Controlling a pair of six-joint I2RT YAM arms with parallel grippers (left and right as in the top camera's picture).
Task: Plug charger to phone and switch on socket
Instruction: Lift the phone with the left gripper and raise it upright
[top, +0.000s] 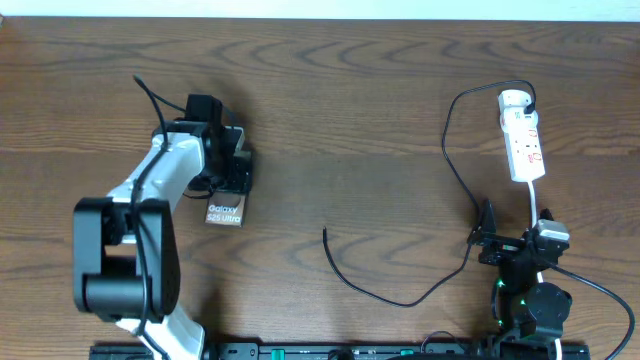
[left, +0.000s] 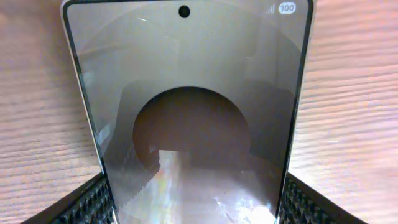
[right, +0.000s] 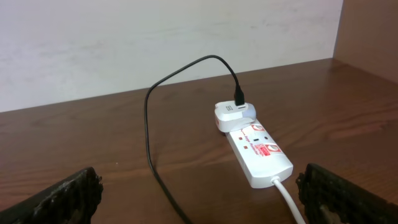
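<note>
Jaws of the left gripper (top: 230, 170) clamped the phone (left: 186, 93) at far left; those of the right gripper (right: 199, 202) stood apart, empty (phone-securing step, I judged). Next called for pinching the charger (right: 147, 124) by its loose tip, lying mid-table.

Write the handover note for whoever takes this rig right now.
Left gripper: shut on the phone, which is held up off the table at left.
Right gripper: open, empty, facing the power strip.
Charger cable: one end in the white adapter on the strip; plug tip loose mid-table, apart from the phone.
Done: phone held.
To do: grasp tip, plug it into phone, switch strip on; switch state unreadable.
</note>
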